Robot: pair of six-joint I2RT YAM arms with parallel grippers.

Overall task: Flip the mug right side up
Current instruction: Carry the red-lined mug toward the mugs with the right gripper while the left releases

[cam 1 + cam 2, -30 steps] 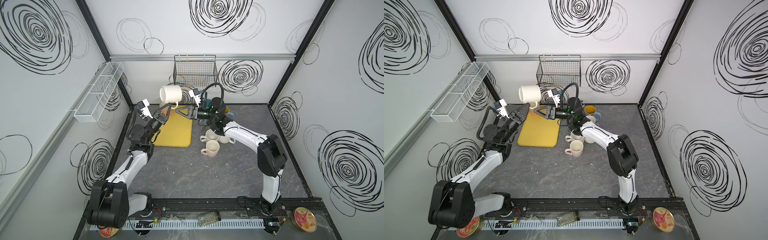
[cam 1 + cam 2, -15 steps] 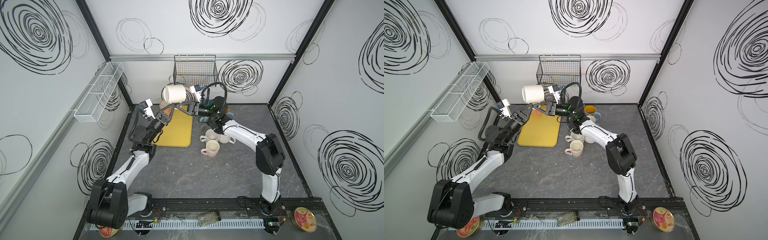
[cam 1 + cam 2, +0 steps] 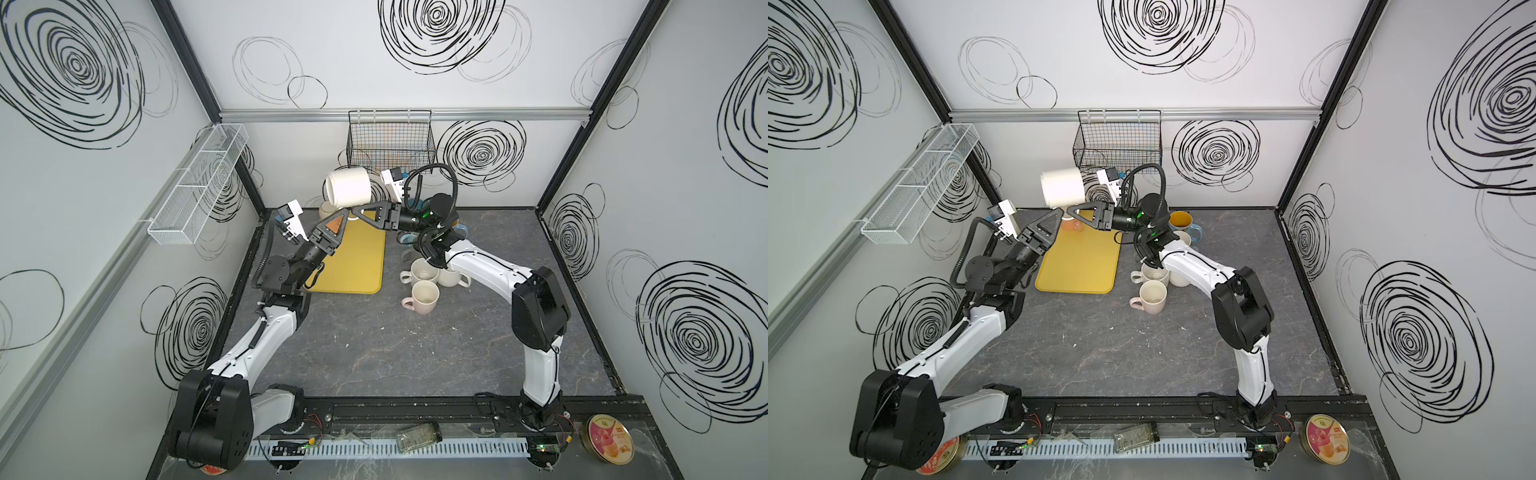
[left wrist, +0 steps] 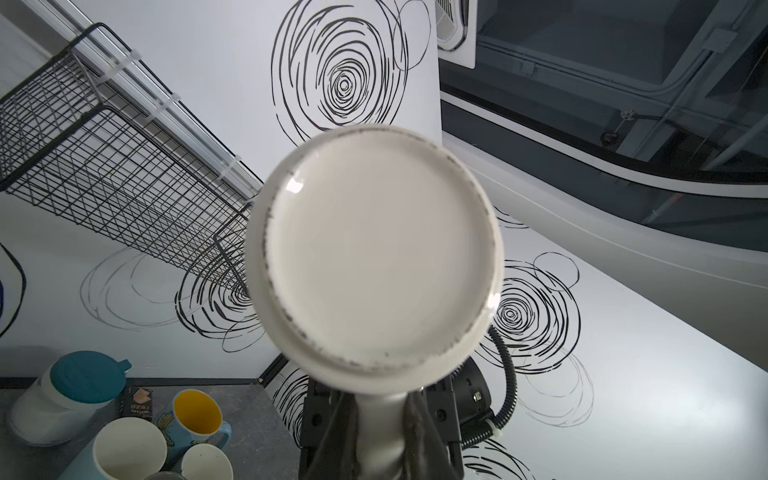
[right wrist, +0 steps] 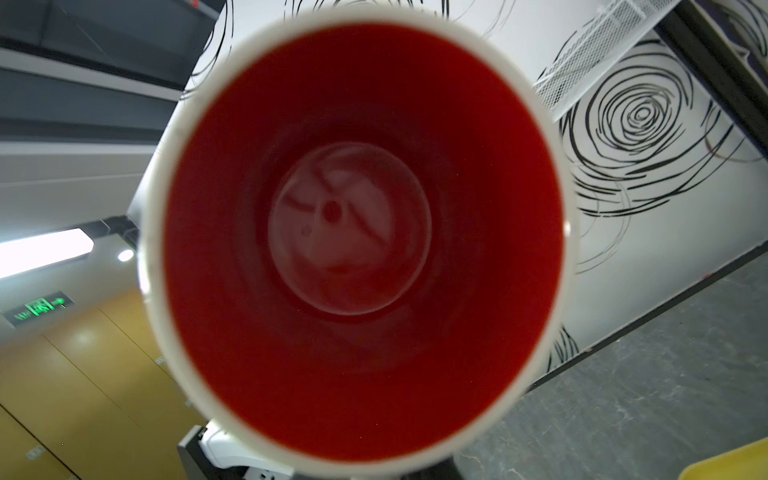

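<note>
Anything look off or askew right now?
The white ceramic mug with the red inside hangs on its side in mid-air above the yellow cutting board, left gripper shut on its handle, right gripper shut beside it. Its base rim looks scuffed. Nothing spilled.

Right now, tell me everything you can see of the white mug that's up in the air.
The white mug looks like glazed ceramic, red inside, with a scuffed foot ring on its base. It is held in the air on its side, mouth toward the right arm, handle underneath. The left gripper and right gripper are both shut at the handle.
</note>
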